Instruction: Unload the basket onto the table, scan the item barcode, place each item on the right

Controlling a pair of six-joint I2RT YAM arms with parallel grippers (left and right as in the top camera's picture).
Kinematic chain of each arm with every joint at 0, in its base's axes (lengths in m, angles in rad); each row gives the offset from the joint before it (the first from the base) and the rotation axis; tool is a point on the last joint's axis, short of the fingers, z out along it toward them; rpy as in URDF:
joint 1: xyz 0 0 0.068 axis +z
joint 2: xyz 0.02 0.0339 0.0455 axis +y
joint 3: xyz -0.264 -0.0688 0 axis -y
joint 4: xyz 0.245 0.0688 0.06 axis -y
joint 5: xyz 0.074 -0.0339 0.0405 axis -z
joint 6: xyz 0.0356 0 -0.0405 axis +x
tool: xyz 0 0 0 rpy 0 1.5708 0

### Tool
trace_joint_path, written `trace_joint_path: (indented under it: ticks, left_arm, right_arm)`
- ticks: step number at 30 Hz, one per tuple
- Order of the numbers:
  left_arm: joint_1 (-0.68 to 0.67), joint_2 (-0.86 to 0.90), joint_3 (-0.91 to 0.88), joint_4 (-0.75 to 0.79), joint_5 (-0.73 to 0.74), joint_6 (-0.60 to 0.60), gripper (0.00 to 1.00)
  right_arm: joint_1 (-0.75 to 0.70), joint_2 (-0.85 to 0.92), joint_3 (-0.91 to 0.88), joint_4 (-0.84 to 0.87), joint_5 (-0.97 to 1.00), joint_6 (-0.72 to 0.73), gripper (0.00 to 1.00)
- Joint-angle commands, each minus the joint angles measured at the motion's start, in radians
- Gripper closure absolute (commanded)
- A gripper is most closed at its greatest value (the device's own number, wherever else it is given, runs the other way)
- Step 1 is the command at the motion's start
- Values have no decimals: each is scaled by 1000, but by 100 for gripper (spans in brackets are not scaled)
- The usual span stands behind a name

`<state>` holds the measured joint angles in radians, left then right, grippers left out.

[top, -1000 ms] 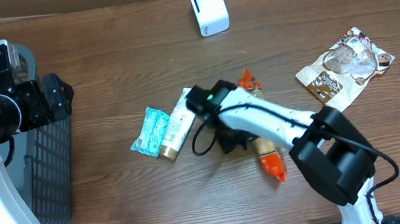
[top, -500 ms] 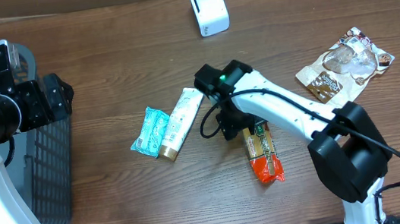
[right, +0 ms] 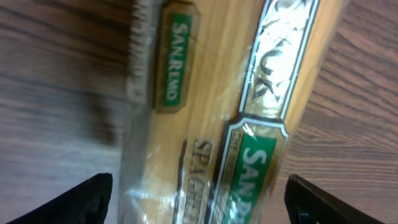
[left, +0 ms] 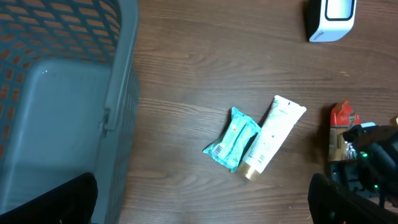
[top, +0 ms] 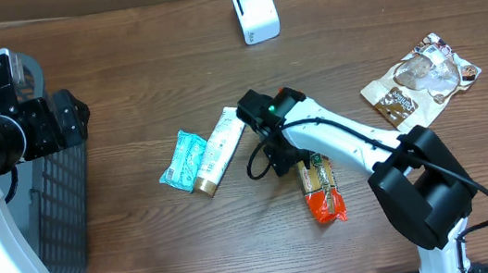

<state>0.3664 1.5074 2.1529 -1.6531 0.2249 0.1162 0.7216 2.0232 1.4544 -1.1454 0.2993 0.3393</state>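
A long spaghetti packet [top: 322, 187] with green labels and a red end lies flat at the table's middle. My right gripper [top: 281, 160] hangs over its upper end, open. In the right wrist view the packet [right: 211, 93] fills the frame, and the right gripper [right: 214, 202] has a finger out on each side, clear of the packet's edges. No barcode shows on this face. The white scanner [top: 255, 10] stands at the back. My left gripper [left: 202, 199] is open and empty, high over the left side by the basket.
A white tube [top: 218, 149] and a teal packet [top: 182, 158] lie side by side left of the right gripper. A snack bag [top: 419, 80] lies at the right. A grey mesh basket [top: 49, 216] stands at the left edge.
My right arm has shifted a little over the spaghetti packet, which still lies partly covered on the table. The left arm has not moved.
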Motion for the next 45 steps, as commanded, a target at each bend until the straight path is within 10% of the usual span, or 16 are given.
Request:
trace_joint_path:
  ticks: [1, 13, 19, 35, 45]
  left_arm:
    - [0, 4, 2, 2, 12, 26, 0]
    - [0, 4, 2, 1, 12, 26, 1]
    - [0, 4, 2, 1, 12, 26, 0]
    - [0, 4, 2, 1, 12, 26, 0]
    - [0, 4, 2, 1, 12, 26, 1]
  right_arm:
    - [0, -14, -48, 39, 38, 0, 15]
    - [0, -14, -97, 88, 81, 0, 39]
    - [-2, -19, -27, 14, 8, 0, 83]
    - [-164, -116, 67, 32, -716, -300, 89]
    - [-270, -114, -41, 97, -693, -348, 81]
